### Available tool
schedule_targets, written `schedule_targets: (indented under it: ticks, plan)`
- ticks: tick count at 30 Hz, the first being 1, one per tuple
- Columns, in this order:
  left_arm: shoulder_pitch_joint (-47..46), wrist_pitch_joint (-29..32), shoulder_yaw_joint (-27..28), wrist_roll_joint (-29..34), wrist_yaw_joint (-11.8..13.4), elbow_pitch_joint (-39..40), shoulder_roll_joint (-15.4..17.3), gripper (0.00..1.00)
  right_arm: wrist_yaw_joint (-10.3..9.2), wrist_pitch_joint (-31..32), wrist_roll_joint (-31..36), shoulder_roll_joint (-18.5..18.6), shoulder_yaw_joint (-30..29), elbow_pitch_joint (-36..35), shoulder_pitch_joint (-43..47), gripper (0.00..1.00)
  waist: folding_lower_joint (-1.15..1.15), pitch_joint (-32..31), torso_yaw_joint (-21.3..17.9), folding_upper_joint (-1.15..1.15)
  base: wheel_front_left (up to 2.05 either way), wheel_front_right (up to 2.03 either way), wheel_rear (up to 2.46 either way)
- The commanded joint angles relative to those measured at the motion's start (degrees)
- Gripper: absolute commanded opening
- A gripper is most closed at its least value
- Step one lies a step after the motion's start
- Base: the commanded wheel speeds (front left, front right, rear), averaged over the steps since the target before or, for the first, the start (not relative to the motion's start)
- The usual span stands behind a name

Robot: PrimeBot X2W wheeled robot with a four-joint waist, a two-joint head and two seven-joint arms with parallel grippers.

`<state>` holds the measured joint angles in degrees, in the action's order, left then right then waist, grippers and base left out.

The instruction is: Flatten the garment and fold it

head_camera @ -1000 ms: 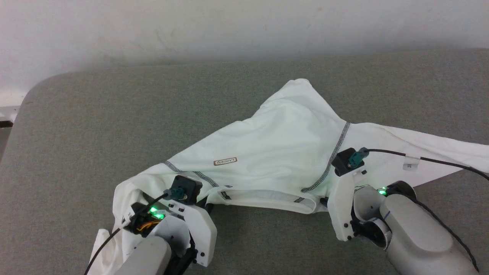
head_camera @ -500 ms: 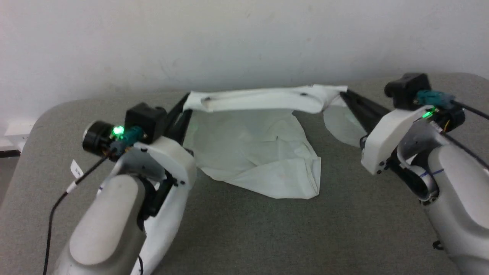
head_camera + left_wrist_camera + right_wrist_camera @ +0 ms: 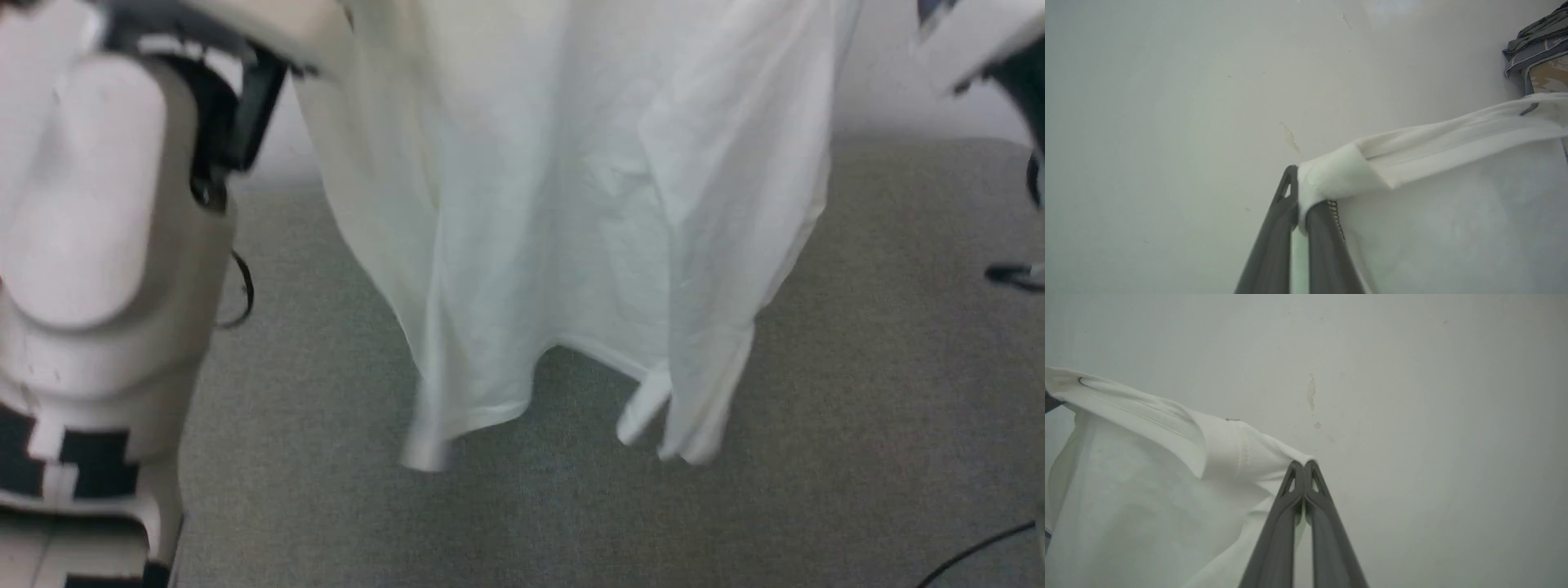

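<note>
**Shirt held aloft by both grippers, ready to be laid flat**

Head view: the shirt (image 3: 571,245) hangs like a white curtain above the grey table (image 3: 898,367). Its hem (image 3: 490,412) and what looks like a loose sleeve end dangle close over the surface; blur hides whether they touch it. The pale left arm (image 3: 90,204) stands tall at the left, and part of the right arm (image 3: 980,41) shows in the upper right corner.

Left wrist view: the left gripper (image 3: 1299,192) is clenched on the shirt's top edge beside a grey stitched seam (image 3: 1336,214). The collar band (image 3: 1453,139) runs off to the right, pulled fairly straight against a white wall (image 3: 1167,102).

Right wrist view: the right gripper (image 3: 1303,465) has its fingers pressed together on the cloth at the other end of the collar band, with the body of the shirt falling away to the left.

This looks like the flattening step, at the lift-and-spread stage, with no fold begun. The next move probably calls for lowering both arms together. The hem should meet the table first and the top edge should be kept taut, so the creases drop out. The bunched sides will likely need spreading afterwards.
</note>
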<state>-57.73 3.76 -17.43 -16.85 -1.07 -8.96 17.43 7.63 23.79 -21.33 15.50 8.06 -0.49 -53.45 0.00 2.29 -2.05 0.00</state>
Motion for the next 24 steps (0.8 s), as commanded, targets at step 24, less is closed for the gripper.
schedule_targets:
  ticks: [24]
  plan:
    - [-33.3, -15.7, 0.9, 4.4, -1.0, -40.0, 1.7, 0.0, -0.14, -24.9, 1.3, -7.4, 7.9, 41.6, -35.5, 0.0, 0.0, 25.6, -5.9, 0.0, 0.0, 0.0, 0.0]
